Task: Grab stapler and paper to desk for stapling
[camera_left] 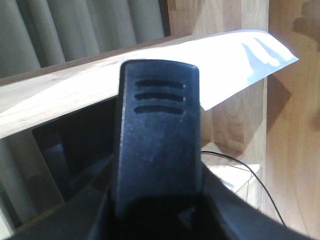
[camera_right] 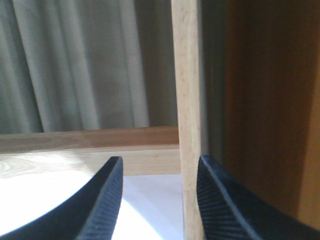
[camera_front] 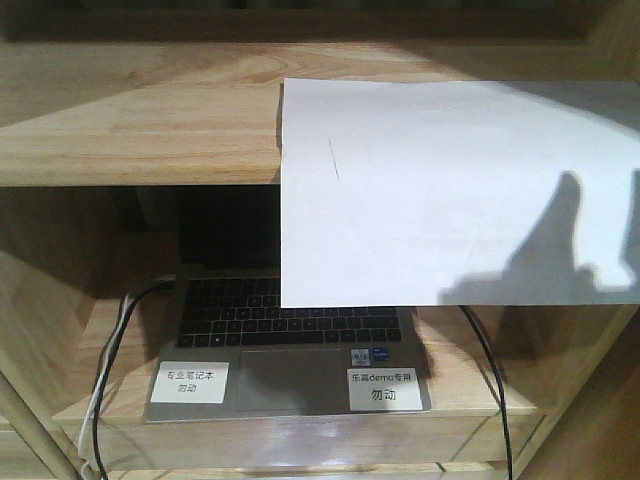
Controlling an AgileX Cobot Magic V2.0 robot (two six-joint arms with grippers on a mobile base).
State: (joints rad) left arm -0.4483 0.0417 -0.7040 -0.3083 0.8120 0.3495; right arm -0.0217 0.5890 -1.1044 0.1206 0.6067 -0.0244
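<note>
The white paper [camera_front: 450, 190] lies on the upper shelf board [camera_front: 130, 130], and its front half hangs over the edge in front of the laptop. A black stapler [camera_left: 157, 135] with three grooves at its end fills the middle of the left wrist view, and my left gripper [camera_left: 157, 200] is shut on it, facing the paper's [camera_left: 240, 65] overhanging edge. My right gripper [camera_right: 157, 195] stands open just above the paper [camera_right: 150, 210], beside the shelf's upright post [camera_right: 187, 100]. Neither gripper appears in the front view; only a shadow falls on the sheet. The desk is out of view.
An open laptop [camera_front: 290, 340] with white labels sits on the lower shelf. Cables run down on its left [camera_front: 110, 350] and right [camera_front: 490, 370]. Grey curtains [camera_right: 75, 65] hang behind the shelf unit. A brown side panel [camera_right: 265, 100] closes the right.
</note>
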